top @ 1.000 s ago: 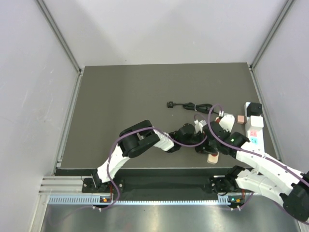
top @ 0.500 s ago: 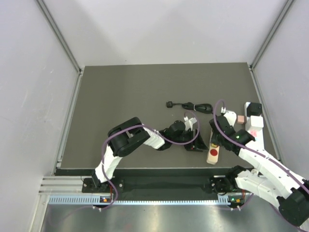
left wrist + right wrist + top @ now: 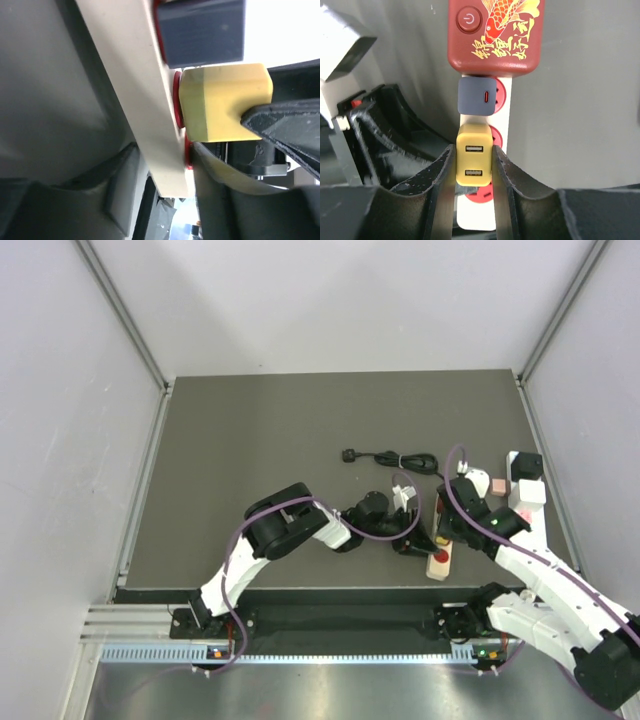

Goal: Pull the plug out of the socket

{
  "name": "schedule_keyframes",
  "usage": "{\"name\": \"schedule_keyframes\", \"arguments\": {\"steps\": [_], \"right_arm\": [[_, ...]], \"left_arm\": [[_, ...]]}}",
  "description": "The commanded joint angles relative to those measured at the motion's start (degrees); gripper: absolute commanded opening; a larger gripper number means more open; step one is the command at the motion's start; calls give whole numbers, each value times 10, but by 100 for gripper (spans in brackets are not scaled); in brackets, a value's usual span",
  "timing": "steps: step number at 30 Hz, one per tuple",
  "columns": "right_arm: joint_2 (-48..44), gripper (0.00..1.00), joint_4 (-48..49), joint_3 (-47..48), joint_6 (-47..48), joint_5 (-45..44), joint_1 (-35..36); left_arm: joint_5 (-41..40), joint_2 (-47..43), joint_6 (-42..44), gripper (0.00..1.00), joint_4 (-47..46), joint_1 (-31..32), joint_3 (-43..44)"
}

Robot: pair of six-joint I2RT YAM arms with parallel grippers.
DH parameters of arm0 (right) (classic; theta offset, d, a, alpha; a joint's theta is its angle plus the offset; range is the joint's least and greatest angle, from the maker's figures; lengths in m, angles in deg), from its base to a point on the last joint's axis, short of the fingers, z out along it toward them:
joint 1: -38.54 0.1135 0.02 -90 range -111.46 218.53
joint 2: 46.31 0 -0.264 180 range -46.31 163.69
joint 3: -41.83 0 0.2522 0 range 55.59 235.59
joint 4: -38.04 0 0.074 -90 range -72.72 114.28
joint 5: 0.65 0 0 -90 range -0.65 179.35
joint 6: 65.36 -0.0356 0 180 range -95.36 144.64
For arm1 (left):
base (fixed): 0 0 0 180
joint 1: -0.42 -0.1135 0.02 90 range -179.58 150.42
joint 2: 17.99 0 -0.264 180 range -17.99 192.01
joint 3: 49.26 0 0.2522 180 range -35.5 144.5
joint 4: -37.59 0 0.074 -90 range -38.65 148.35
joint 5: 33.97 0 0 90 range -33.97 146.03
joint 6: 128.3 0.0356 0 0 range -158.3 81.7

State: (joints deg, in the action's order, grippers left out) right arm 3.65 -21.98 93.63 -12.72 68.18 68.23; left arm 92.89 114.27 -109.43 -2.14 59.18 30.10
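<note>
Gripping the power strip (image 3: 441, 561) across its width, near the desk's (image 3: 250, 440) front edge, right of centre: left end effector (image 3: 416, 540). Seated in a red socket, just beside a grey plug (image 3: 476, 96): yellow plug (image 3: 474, 162). Clamped on the yellow plug's two sides: right end effector (image 3: 474, 156). By the right edge: white strip (image 3: 526, 508).

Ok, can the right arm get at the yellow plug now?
Probably yes: the right gripper sits around the yellow plug, fingers against both its sides. The grey plug next along lies outside them; the left gripper appears to clamp the strip.
</note>
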Motion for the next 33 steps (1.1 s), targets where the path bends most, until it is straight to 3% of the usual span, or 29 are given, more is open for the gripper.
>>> {"name": "schedule_keyframes", "arguments": {"steps": [1, 6, 7, 8, 11, 15, 19, 28, 33], "right_arm": [[0, 0, 56, 38, 12, 18, -3], [9, 0, 48, 50, 7, 16, -2], [9, 0, 46, 51, 5, 14, 1], [6, 0, 44, 52, 1, 6, 3], [-8, 0, 38, 48, -7, -8, 9], [-24, 0, 20, 69, -14, -26, 13], [-36, 0, 6, 90, -21, -34, 18], [-62, 0, -19, 114, -19, -74, 35], [-73, 0, 22, 94, 20, -83, 37]], "left_arm": [[16, 26, -19, 49, -24, 7, 8], [14, 47, -44, 20, 2, 14, 27], [12, 54, -49, 5, 6, 14, 33], [10, 58, -58, 0, 17, 13, 36], [-13, 65, -75, 0, 28, 13, 38], [-64, 56, -67, 0, 134, 12, 39], [-100, 63, -66, 0, 176, 10, 38], [-124, 70, -71, 0, 208, 2, 43], [-121, 69, -98, 0, 213, -3, 42]]}}
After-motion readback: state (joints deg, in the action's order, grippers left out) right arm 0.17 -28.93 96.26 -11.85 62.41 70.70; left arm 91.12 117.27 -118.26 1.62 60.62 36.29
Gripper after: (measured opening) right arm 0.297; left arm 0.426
